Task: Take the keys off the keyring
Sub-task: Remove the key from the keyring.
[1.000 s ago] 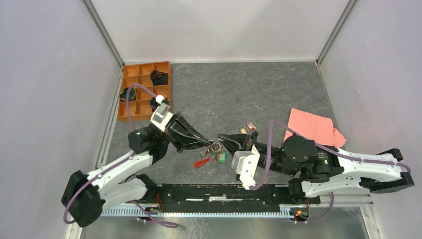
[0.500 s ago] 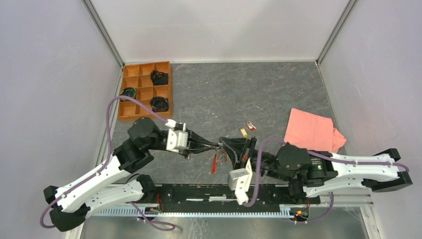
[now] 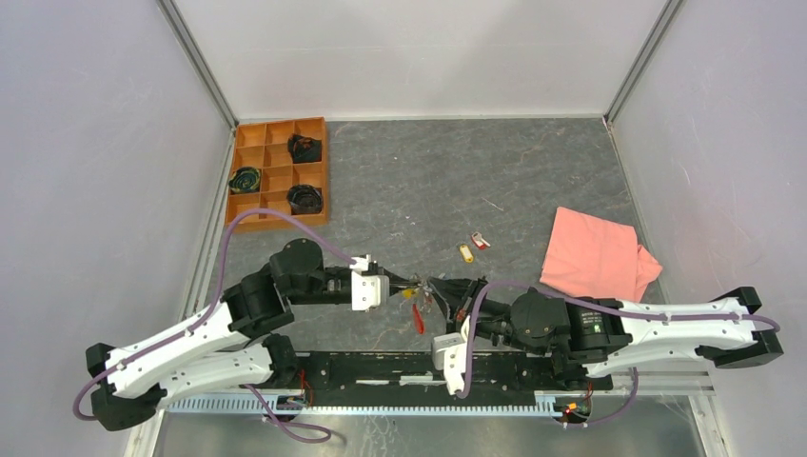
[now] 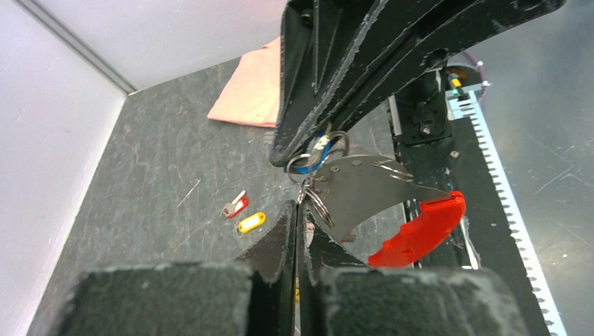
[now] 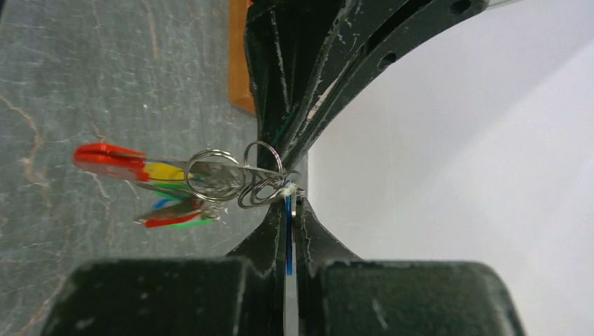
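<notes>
Since a second ago the left gripper (image 3: 416,283) has turned to point straight right, jaws clamped on the keyring (image 3: 417,318), held off the table (image 3: 400,181). Both wrist views show the right gripper (image 5: 291,203) pinching a blue key (image 5: 288,238) tag.

Bright, even light falls from above; shadows on the dark grey mottled desk (image 3: 533,171) are faint. The small thin metal keyring (image 5: 213,175) glints. Both wrist views blur at their near edge.

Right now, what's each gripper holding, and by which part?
Left gripper pinches the keyring by its metal ring; right gripper pinches a blue key tag.
</notes>
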You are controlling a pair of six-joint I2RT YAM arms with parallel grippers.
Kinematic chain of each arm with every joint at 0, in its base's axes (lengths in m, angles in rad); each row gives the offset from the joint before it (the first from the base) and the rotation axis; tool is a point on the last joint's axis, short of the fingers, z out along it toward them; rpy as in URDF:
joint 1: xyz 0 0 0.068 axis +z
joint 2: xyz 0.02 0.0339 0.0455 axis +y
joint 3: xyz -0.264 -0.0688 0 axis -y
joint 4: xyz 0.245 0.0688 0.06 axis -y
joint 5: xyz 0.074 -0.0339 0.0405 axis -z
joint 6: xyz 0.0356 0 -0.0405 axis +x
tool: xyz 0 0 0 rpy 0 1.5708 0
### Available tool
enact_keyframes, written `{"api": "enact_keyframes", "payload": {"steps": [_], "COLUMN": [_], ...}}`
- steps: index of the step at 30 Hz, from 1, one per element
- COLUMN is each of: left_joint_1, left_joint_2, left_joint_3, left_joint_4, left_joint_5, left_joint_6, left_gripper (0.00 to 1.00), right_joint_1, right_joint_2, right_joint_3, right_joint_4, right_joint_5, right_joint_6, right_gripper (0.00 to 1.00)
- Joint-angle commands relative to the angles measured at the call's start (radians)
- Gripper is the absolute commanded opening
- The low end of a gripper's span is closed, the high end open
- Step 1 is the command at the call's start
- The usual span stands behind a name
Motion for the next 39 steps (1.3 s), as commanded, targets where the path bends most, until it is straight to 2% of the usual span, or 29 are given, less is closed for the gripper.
{"api": "enact_keyframes", "payload": {"steps": [1, 9, 19, 31, 39], "left_joint_1": [-0.004, -0.006, -0.007, -0.007, -0.005], "left_joint_2": [-0.035, -0.098, -0.168, -0.221, -0.199], "left_joint_3": [-0.045, -0.116, -0.174, -0.253, -0.266], "left_joint_4": [0.093, 0.226, 0.304, 0.498, 0.592], "left_joint_5": [-0.136, -0.256, -0.122, -0.105, -0.075], "left_joint_6": [0.058, 0.027, 0.003, -0.193, -0.339], "left_gripper": [0.02, 0.02, 0.02, 0.02, 0.02], "right_joint_1": [0.006, 0.005, 0.001, 0.002, 0.003], "right_joint_2": [-0.011, 0.027, 0.038, -0.029, -0.045], "right_joint_3": [-0.010, -0.048, -0.091, -0.038, 0.011], "right_joint_4": [0.038, 0.008, 0.157, 0.153, 0.159], "right_joint_5": [-0.075, -0.046, 0.109, 0.028, -0.062], "right_joint_6": [0.106, 0.189, 0.215, 0.198, 0.187], "right_gripper": [0.00, 0.00, 0.00, 0.00, 0.00]}}
